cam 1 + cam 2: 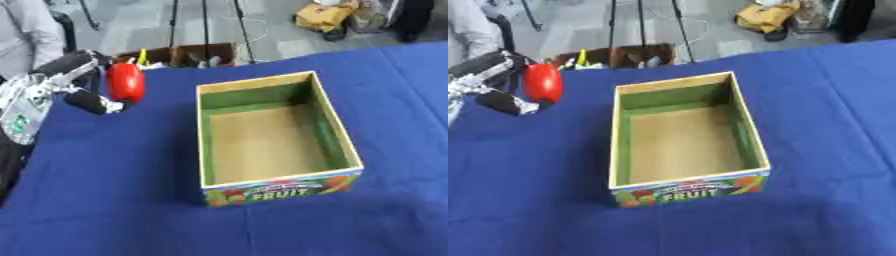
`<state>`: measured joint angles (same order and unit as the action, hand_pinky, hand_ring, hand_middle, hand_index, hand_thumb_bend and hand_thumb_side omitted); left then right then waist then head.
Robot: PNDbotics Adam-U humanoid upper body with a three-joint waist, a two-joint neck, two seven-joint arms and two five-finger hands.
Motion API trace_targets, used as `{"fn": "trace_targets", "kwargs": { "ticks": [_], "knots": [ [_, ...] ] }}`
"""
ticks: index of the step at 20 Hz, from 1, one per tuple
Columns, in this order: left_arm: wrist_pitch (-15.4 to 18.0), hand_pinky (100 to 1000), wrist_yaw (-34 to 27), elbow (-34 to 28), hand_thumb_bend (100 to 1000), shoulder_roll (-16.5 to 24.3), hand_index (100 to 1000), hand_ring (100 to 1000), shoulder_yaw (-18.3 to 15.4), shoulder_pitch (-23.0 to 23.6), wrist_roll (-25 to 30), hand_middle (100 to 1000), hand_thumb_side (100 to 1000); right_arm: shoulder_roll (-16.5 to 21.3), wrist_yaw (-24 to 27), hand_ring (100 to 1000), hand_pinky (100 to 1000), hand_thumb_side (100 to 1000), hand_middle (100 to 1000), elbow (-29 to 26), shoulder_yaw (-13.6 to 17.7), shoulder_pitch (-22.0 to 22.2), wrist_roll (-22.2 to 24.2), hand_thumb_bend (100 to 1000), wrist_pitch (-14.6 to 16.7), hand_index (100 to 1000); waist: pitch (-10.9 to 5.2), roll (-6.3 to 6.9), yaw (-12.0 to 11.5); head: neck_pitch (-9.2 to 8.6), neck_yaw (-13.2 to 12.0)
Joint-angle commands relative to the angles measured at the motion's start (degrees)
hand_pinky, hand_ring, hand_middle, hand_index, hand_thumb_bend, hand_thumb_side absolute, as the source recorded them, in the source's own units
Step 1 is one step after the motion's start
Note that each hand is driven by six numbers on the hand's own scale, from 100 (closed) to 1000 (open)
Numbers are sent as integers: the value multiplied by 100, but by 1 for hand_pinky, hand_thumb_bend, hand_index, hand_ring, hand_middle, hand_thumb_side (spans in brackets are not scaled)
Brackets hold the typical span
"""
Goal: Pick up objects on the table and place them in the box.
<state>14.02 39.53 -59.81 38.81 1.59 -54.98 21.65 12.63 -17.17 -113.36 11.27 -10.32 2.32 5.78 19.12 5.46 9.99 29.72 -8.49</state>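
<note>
A red, oblong object (126,82) hangs above the blue table at the upper left, held between the fingers and thumb of my left hand (80,82). It is to the left of the open cardboard box (337,131), whose green-lined inside is bare and whose front panel reads FRUIT. The hand and the red object are apart from the box's left wall. My right hand shows in neither view.
The blue cloth-covered table (105,200) spreads around the box. Beyond its far edge stands a brown crate (188,54) holding small items, with stand legs (206,25) and a yellow bag (325,15) on the floor.
</note>
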Motion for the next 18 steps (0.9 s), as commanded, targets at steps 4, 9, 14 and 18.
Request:
{"fn": "trace_targets", "kwargs": {
  "ticks": [4, 9, 14, 18],
  "knots": [
    [-177, 135, -462, -744, 100, 153, 582, 352, 199, -213, 275, 396, 367, 49, 162, 199, 288, 860, 237, -61, 3, -11, 12, 100, -58, 373, -259, -45, -71, 153, 128],
    [-366, 137, -812, -1296, 100, -30, 576, 352, 444, -402, 577, 392, 375, 58, 222, 200, 288, 858, 238, -56, -21, -10, 45, 100, -84, 372, -351, -38, -85, 234, 163],
    [-587, 130, -935, -1639, 100, -459, 565, 347, 640, -651, 731, 383, 387, 60, 249, 199, 288, 857, 238, -52, -27, -2, 52, 100, -99, 372, -406, -35, -71, 300, 186],
    [-634, 130, -930, -1759, 100, -743, 561, 347, 827, -788, 876, 381, 385, 62, 261, 199, 288, 856, 237, -52, -37, -9, 58, 100, -108, 372, -426, -17, -46, 309, 184]
  ]
}}
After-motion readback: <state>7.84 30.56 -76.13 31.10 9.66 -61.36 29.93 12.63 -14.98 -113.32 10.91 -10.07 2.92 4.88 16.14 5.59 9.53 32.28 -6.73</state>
